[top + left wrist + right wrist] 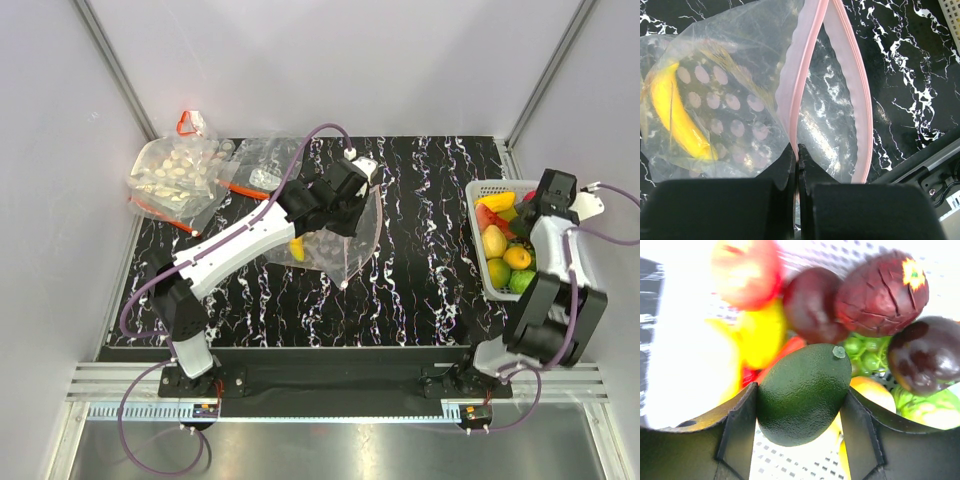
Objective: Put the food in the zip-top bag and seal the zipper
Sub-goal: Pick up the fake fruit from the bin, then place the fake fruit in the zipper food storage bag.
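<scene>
Pinched shut with the left end effector [797,150] on the zipper [800,65] of the zip-top bag [730,60], 1 banana [670,110] inside, on the desk [420,300] well left of the basket [490,184]. Clamped in the right end effector [799,405] over the basket: 1 dark green avocado [810,380].

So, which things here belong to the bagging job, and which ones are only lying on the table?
For the job: dotted zip-top bag, its zipper pinched by the left gripper, banana inside, avocado in the right gripper, other food in the basket.
Lying about: bag of pale pieces, clear bags beside it, small red item at the back.
</scene>
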{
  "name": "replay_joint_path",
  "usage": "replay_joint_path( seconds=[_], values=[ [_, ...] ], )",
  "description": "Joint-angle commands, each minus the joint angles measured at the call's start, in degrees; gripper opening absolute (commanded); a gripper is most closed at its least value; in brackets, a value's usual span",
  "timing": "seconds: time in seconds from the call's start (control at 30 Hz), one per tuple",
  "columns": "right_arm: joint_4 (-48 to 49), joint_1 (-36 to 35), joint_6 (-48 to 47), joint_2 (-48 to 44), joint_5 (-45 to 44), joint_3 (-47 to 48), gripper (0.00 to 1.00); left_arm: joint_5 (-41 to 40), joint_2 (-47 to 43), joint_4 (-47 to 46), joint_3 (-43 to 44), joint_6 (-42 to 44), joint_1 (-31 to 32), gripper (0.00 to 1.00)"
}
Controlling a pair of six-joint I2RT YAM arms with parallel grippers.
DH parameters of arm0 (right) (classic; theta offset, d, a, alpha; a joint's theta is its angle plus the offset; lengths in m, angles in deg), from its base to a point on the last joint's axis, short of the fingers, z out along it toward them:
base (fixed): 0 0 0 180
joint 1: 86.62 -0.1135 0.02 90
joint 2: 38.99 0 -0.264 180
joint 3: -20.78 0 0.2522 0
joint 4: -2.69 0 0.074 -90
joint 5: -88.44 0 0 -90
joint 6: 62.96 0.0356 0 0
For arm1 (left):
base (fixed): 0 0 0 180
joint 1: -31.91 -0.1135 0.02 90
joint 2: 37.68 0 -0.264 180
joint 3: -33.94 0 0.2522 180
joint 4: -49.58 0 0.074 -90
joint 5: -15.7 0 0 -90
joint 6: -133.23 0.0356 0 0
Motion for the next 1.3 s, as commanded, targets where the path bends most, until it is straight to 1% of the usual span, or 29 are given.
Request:
replay_joint_path(
  seconds=[0.0, 0.03, 0.1, 0.13, 0.17, 0.2, 0.27, 0.3, 0.4, 0.43, 0.5, 0.53, 0.6, 0.63, 0.7, 0.73, 0.8, 0.87, 0.9, 1.0, 1.1, 1.27],
  values=[
    [5.72, 0.09, -6.88, -8.74, 4.68, -1.62, 0.48, -1.95, -0.71, -0.29, 2.79, 1.35, 0.22, 0.0],
    [5.72, 0.09, -7.86, -11.63, 5.91, -2.24, 0.48, -2.13, -0.71, -0.2, 2.79, 1.35, 0.22, 0.0],
    [5.98, 0.09, -11.46, -14.46, 12.75, -3.64, 0.47, -2.31, -0.8, -0.29, 2.79, 1.35, 0.3, 0.0],
    [7.03, 0.0, -12.17, -17.25, 16.08, -4.26, 0.45, -2.22, -0.62, -0.29, 2.87, 1.44, 0.39, 0.0],
    [7.39, 0.0, -12.7, -18.59, 24.12, -5.66, 0.45, -2.13, -0.53, -0.37, 3.05, 1.44, 0.39, 0.0],
    [8.43, -0.26, -13.75, -19.82, 28.29, -6.63, 0.42, -1.96, -0.27, -0.29, 3.49, 1.44, 0.39, 0.0],
    [9.24, -2.01, -14.02, -22.99, 34.63, -8.38, 0.41, -1.96, 0.08, -0.11, 4.02, 1.44, 0.39, 0.0],
    [9.15, -4.8, -14.63, -24.65, 35.79, -8.66, 0.4, -2.04, 0.34, 0.24, 4.71, 1.53, 0.39, 0.0],
    [8.09, -11.75, -16.31, -27.29, 35.98, -9.45, 0.4, -2.83, 1.84, 1.91, 7.17, 1.7, 0.39, 0.0],
    [8.7, -17.17, -16.22, -29.3, 35.81, -9.88, 0.39, -3.1, 2.8, 2.35, 7.79, 1.7, 0.48, 0.0],
    [10.19, -22.29, -15.61, -32.38, 36.07, -11.64, 0.39, -4.24, 3.59, 3.58, 9.46, 1.88, 0.57, 0.0],
    [11.68, -26.93, -15.35, -33.44, 35.81, -12.17, 0.39, -4.59, 4.38, 4.02, 9.99, 1.79, 0.74, 0.0],
    [12.92, -31.09, -15.08, -35.99, 34.49, -13.4, 0.39, -5.3, 5.09, 4.9, 10.95, 1.62, 0.74, 0.0],
    [14.14, -34.42, -15.08, -36.44, 34.05, -13.93, 0.39, -5.47, 5.7, 5.16, 11.31, 1.53, 0.74, 0.0],
    [15.29, -37.34, -15.34, -36.27, 33.18, -14.11, 0.38, -5.39, 6.14, 5.78, 12.28, 1.27, 0.74, 0.0],
    [16.0, -40.57, -15.87, -35.74, 32.04, -13.93, 0.38, -5.3, 6.58, 6.39, 12.71, 1.18, 0.92, 0.0],
    [16.53, -43.84, -16.57, -34.08, 30.28, -13.49, 0.37, -5.82, 7.02, 7.01, 13.95, 1.0, 1.09, 0.0],
    [17.84, -46.83, -17.1, -32.85, 26.78, -13.23, 0.37, -6.09, 7.2, 8.06, 14.91, 1.0, 1.36, 0.0],
    [18.46, -49.63, -17.19, -31.45, 25.71, -13.14, 0.37, -5.91, 7.2, 8.24, 15.44, 1.0, 1.36, 0.0],
    [20.65, -53.42, -16.75, -28.37, 22.46, -12.61, 0.37, -5.12, 6.5, 8.42, 15.79, 0.74, 1.36, 0.0],
    [22.41, -55.45, -16.31, -25.73, 19.56, -12.61, 0.37, -4.59, 4.93, 8.77, 15.62, 0.56, 1.45, 0.0],
    [25.05, -55.98, -15.34, -23.0, 18.4, -13.58, 0.38, -4.77, 1.5, 9.73, 14.92, 0.56, 1.62, 0.0]
  ],
)
